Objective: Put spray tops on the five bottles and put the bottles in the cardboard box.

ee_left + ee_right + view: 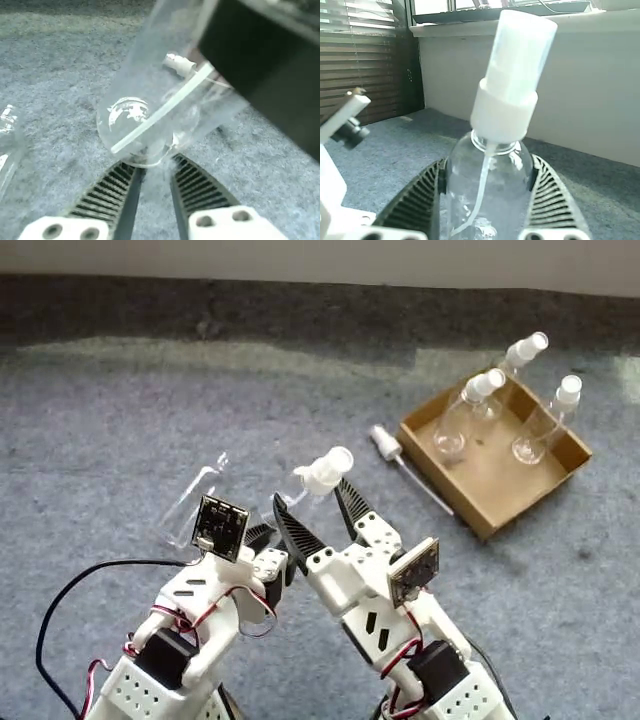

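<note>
R gripper (487, 165) is clamped on a clear bottle (485, 200), one jaw on each side of its body. We see the bottle held tilted above the carpet (100, 420), w/ a white spray top (512, 75) seated on its neck and the dip tube running down inside. L gripper (154, 167) sits right at the bottle's base, jaws a narrow slit apart w/ nothing between them. The cardboard box (445, 485) lies well off to the R arm's side w/ three capped bottles (545, 425) in it. A loose spray top (385, 443) lies just beside the box. An uncapped bottle (195, 500) lies near the L arm.
</note>
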Available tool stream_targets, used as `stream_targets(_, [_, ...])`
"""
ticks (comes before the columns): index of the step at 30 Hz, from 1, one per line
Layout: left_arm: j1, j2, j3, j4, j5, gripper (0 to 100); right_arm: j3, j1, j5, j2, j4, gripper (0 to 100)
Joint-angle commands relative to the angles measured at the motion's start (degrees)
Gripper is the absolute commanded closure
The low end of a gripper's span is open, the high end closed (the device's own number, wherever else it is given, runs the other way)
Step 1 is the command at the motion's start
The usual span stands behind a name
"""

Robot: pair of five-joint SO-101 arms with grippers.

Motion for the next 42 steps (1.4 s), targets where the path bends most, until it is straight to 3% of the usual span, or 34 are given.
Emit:
stream_targets(1, [-1.2, -0.8, -0.9, -2.3, 0.5, 100, 6.5, -0.7, -0.7, -0.3, 1.5, 91.8])
stream_targets(12, [-6.5, -0.8, -0.7, -5.9, 0.6, 100, 6.5, -0.7, -0.4, -0.3, 1.6, 91.8])
stream_targets(28, [-6.9, -0.8, -0.8, -5.8, 0.6, 100, 6.5, -0.5, -0.3, -0.3, 6.1, 91.8])
stream_targets(37, [-6.4, -0.8, -0.9, -5.6, 0.4, 100, 6.5, 14.8, -0.5, -0.3, 5.8, 91.8])
stream_targets(42, [-6.4, -0.8, -1.5, -1.8, 0.3, 100, 6.5, 18.9, -0.4, -0.3, 6.0, 91.8])
